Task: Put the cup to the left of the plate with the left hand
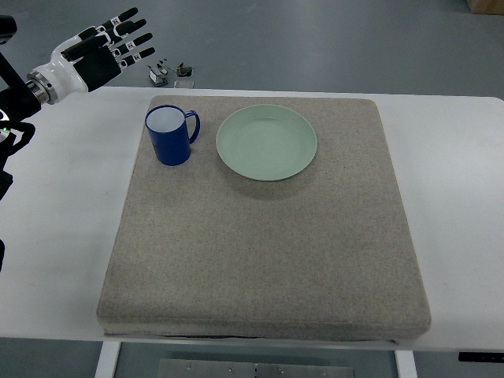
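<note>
One steep overhead view facing the table (71, 205).

A white table (465, 197) fills most of the view, its top smooth and evenly lit, with no hard shadows. A thick grey-beige mat (260, 252) covers its middle, square with rounded corners, reaching close to the near edge. Beyond the far edge lies a grey-blue floor (315, 39), matte and plain. Small bits of hardware (169, 73) sit on the floor just past the table's far edge. A brown box corner (487, 5) shows at the upper right. Below the near edge, a metal frame (252, 368) and white legs show.
</note>
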`<state>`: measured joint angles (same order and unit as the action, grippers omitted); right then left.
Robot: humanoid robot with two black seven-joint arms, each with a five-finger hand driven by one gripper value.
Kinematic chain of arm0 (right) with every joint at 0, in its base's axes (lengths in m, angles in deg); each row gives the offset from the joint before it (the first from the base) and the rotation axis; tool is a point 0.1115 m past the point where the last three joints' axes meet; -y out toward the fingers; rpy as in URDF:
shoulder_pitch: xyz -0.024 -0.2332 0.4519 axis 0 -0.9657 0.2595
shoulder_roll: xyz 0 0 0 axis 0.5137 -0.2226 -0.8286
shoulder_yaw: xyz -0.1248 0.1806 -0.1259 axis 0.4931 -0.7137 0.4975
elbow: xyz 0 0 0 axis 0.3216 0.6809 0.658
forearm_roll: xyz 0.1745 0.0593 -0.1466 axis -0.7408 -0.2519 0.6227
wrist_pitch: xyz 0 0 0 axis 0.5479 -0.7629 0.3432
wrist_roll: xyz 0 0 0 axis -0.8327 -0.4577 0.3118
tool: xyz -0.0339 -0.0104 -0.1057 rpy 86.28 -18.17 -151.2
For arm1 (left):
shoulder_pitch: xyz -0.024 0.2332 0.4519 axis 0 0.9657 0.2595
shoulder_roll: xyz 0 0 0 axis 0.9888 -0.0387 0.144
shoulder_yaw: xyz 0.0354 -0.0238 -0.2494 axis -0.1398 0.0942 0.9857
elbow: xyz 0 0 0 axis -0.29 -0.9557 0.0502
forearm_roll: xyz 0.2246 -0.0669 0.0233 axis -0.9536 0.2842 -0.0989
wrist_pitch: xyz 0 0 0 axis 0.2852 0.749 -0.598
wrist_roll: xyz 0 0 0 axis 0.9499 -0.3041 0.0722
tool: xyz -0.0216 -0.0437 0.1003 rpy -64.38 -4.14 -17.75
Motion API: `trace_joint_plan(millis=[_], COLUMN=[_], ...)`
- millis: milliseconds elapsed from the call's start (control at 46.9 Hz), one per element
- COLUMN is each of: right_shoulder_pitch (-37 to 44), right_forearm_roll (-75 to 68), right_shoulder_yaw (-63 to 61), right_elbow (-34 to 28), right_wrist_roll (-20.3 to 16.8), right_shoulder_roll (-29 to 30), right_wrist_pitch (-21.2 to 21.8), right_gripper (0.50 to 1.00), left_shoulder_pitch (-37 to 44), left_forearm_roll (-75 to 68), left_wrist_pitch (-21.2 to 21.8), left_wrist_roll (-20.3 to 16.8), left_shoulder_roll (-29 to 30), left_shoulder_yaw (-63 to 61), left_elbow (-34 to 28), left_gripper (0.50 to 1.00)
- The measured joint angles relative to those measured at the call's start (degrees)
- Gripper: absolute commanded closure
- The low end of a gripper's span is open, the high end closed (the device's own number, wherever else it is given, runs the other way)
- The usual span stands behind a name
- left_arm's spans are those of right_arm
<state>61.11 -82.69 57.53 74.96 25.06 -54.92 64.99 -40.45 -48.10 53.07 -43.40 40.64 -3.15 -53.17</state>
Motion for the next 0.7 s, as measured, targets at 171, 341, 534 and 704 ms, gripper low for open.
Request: trace_joint_plan(millis=[171, 341, 534, 704], right_shoulder_pitch=[0.01, -0.01, 0.00, 0.00], right_forearm_roll=[0.02, 0.02, 0.03, 0.02], right_shoulder_yaw=[0.00, 0.00, 0.03, 0.01], right_elbow=[0.00, 0.00, 0.00, 0.00], right_wrist_roll=[0.01, 0.00, 0.00, 0.00], right_shoulder_roll=[0.00, 0.00, 0.00, 0.00], right_wrist_pitch=[0.00, -0.02, -0.03, 0.12], right_gripper=[0.566, 0.566, 0.566, 0.566], left_shoulder_pitch=[-0.04, -0.12, -0.45, -0.54], left_forearm_roll=[0.01, 0.08, 0.08, 0.08], left_wrist_pitch=[0.00, 0.00, 0.00, 0.00], left_wrist_roll=[0.01, 0.01, 0.01, -0.06], left_shoulder_roll=[-0.94, -1.28, -1.28, -1.28], left_shoulder_yaw=[-1.23, -1.88, -1.88, -1.83], left_elbow=[-0.18, -0.03, 0.01, 0.18], left_gripper=[0.501, 0.501, 0.501, 0.501])
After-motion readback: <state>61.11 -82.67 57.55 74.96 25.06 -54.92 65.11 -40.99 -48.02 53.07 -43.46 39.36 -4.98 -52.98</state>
